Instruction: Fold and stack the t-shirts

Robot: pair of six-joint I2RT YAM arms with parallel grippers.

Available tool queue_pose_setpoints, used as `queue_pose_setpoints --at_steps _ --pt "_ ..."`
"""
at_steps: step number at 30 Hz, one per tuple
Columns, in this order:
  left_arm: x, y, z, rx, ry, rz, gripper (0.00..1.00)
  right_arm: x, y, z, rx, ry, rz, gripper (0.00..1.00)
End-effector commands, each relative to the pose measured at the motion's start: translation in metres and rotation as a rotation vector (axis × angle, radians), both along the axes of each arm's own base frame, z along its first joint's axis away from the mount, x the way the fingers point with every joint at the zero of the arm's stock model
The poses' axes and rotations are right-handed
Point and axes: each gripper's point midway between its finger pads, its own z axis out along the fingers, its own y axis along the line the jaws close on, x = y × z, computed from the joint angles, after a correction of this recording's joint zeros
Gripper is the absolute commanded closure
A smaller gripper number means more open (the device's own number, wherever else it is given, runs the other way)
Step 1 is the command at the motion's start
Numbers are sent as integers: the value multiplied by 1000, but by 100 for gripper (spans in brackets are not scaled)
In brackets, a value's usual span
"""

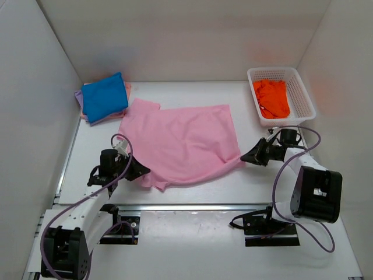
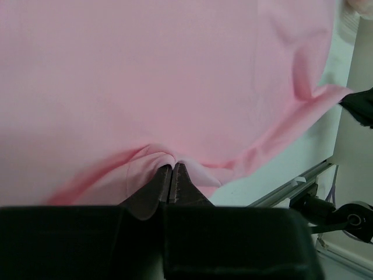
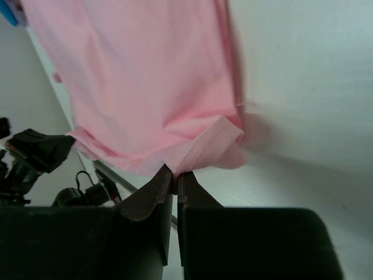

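A light pink t-shirt [image 1: 183, 143] lies spread on the middle of the table. My left gripper [image 1: 143, 171] is shut on its near left edge, and in the left wrist view [image 2: 172, 165] the pink cloth [image 2: 175, 76] bunches at the fingertips. My right gripper [image 1: 245, 157] is shut on its near right corner, with a pink fold [image 3: 204, 146] pinched at the tips [image 3: 176, 174] in the right wrist view. A folded bright blue t-shirt [image 1: 104, 97] tops a stack at the back left, with lavender [image 1: 78, 97] and pink edges under it. An orange t-shirt [image 1: 271, 98] lies crumpled in the basket.
The white lattice basket [image 1: 304, 96] stands at the back right. White walls enclose the table on the left, back and right. A metal rail [image 1: 192, 206] runs along the near edge between the arm bases.
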Motion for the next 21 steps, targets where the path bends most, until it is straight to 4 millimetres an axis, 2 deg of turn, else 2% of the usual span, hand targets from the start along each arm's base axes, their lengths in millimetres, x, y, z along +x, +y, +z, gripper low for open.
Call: queue_pose_setpoints --at_steps 1,3,6,10,12,13,14,15,16,18,19,20,21 --pt "-3 -1 7 3 -47 -21 95 -25 1 -19 -75 21 18 100" --pt "-10 -1 6 11 -34 -27 94 -38 -3 -26 -131 52 -24 100" --pt "-19 0 5 12 -26 -26 93 -51 -6 -22 -183 49 -61 100" --pt "-26 -3 12 -29 -41 -20 94 -71 0 -21 -180 86 -46 100" --pt "-33 -9 20 -62 -39 -34 96 -75 4 -15 -189 69 -15 100" --pt "-32 -11 31 -67 -66 -41 100 -74 4 -8 -197 55 -18 100" --pt "-31 -12 42 -69 -81 -40 100 -73 8 0 -196 30 -2 100" --pt "-33 -13 44 -59 -73 -48 100 -71 12 7 -209 0 13 100" --pt "-26 -11 56 -25 -113 -46 100 -60 8 16 -256 -42 -2 100" --pt "-6 -1 89 42 -199 4 100 -37 14 52 -336 -192 16 100" --pt "-1 3 99 60 -226 22 100 -30 11 59 -376 -222 6 100" --pt "9 8 123 83 -288 46 100 -19 12 83 -390 -294 -2 100" --pt "13 11 139 89 -331 55 100 -14 10 98 -399 -343 -16 100"
